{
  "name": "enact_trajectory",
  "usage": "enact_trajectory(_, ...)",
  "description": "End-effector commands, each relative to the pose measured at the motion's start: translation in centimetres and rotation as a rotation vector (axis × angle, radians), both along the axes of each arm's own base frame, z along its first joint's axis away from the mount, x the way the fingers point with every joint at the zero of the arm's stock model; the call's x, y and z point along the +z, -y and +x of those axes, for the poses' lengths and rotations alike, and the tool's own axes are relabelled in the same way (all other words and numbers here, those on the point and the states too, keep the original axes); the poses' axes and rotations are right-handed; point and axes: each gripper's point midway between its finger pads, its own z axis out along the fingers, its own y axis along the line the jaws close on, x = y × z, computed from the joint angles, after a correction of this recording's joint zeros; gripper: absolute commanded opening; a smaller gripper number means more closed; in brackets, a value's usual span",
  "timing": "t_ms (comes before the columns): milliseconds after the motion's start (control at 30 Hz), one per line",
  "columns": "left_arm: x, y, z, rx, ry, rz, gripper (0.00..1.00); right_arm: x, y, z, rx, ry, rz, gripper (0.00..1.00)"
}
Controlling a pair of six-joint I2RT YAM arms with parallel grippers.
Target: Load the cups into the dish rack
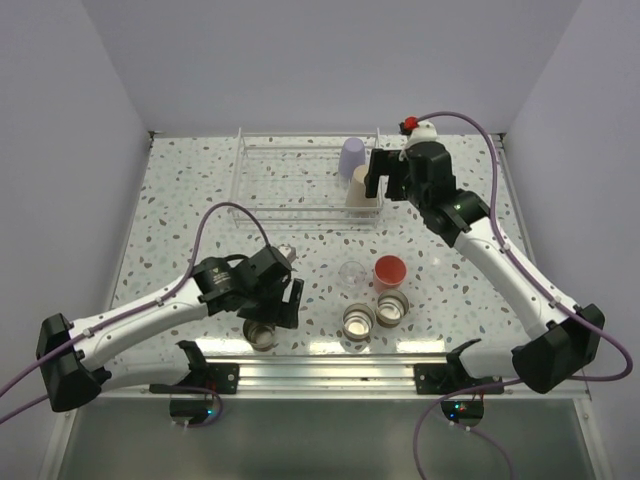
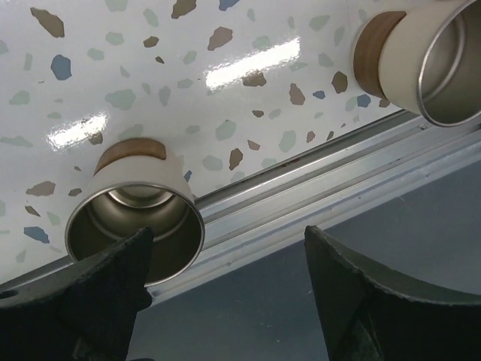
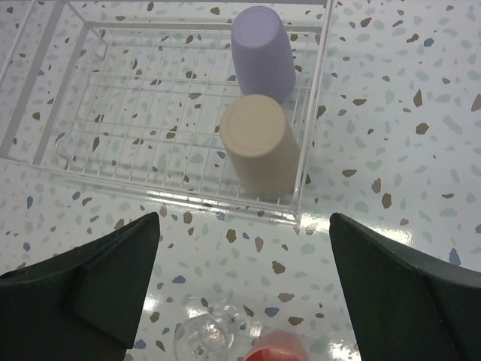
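Currently, loading is part done: the lavender cup [image 1: 352,157] and the beige cup [image 1: 362,190] stand mouth-down, one just behind the other, inside the right end of the dish rack [image 1: 240,170]. Five cups sit on the surface [image 1: 180,200] on the near side of the rack.

My left tool [image 2: 229,278] hangs over the silvery-rimmed cup [image 2: 135,226] that lies farthest from the rack, off its near-left corner. The jaws are spread wide; one finger [image 2: 105,289] overlaps the cup's rim, the other is well clear, and nothing is gripped. I judge this to be the approach to the third pick. My right tool [image 3: 244,278] hovers just in front of the rack's right end, jaws at full spread, empty.

Next move, as I judge it: centre the left jaws on the cup's wall, close, lift straight, then carry the cup to a free bay left of the beige cup, mouth-down to match. A smooth wall may slip under a light pinch.

Materials: this cup and its two twins [image 1: 359,321] [image 1: 392,307] are short cylinders with brushed, metal-looking interiors and tan base bands. The clear cup [image 1: 352,272] is transparent and hard to outline; the red-pink cup [image 1: 390,270] beside it is opaque. The rack is thin pale wire, open-topped. The surface is glossy and speckled.
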Motion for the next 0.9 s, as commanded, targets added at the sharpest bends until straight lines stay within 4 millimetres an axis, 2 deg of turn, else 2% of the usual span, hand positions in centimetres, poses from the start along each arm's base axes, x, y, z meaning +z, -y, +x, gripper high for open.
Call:
enact_trajectory(0, -1.5, -1.1, -0.5, 0.071, -0.030, 0.066, 0.84, 1.5, 0.4, -0.9, -0.004, 0.040, 0.028, 0.98)
enact_trajectory(167, -3.8, -1.6, -0.5, 0.079, -0.039, 0.130, 0.72, 1.1, 0.4, -1.1, -0.002, 0.033, 0.024, 0.98)
enact_trajectory(400, -5.4, -0.8, 0.3, 0.068, -0.030, 0.153, 0.61, 0.8, 0.4, -1.1, 0.000, 0.026, 0.019, 0.98)
enact_trajectory(500, -6.2, -0.3, 0.7, 0.059, -0.032, 0.161, 0.45, 0.7, 0.4, -1.1, 0.000, 0.025, 0.018, 0.98)
enact_trajectory(533, -6.2, -0.2, 0.8, 0.059, -0.029, 0.163, 0.30, 0.7, 0.4, -1.2, 0.002, 0.025, 0.017, 0.98)
enact_trajectory(600, -6.0, -0.3, 1.0, 0.055, -0.023, 0.178, 0.15, 0.7, 0.5, -1.1, -0.002, 0.026, 0.015, 0.98)
enact_trajectory(633, -5.8, -0.8, 1.3, 0.062, -0.009, 0.208, 0.02, 0.7, 0.6, -1.1, -0.004, 0.027, 0.012, 0.98)
enact_trajectory(667, -4.6, -0.4, 2.1, 0.072, 0.015, 0.211, 0.00, 1.0, 0.6, -1.1, -0.003, 0.033, 0.013, 0.98)
enact_trajectory(733, -3.7, -1.5, 2.7, 0.071, 0.036, 0.300, 0.00, 1.2, 0.6, -1.1, -0.001, 0.035, 0.010, 0.98)
enact_trajectory(767, -2.0, -0.8, 3.8, 0.069, 0.073, 0.289, 0.00, 1.6, 0.6, -1.0, -0.002, 0.044, 0.013, 0.98)
enact_trajectory(833, -0.5, -1.4, 4.7, 0.072, 0.103, 0.342, 0.00, 2.4, 0.5, -0.9, 0.001, 0.051, 0.016, 0.98)
enact_trajectory(867, 1.5, -0.8, 6.1, 0.085, 0.138, 0.312, 0.00, 3.6, 0.4, -0.8, 0.003, 0.072, 0.028, 0.98)
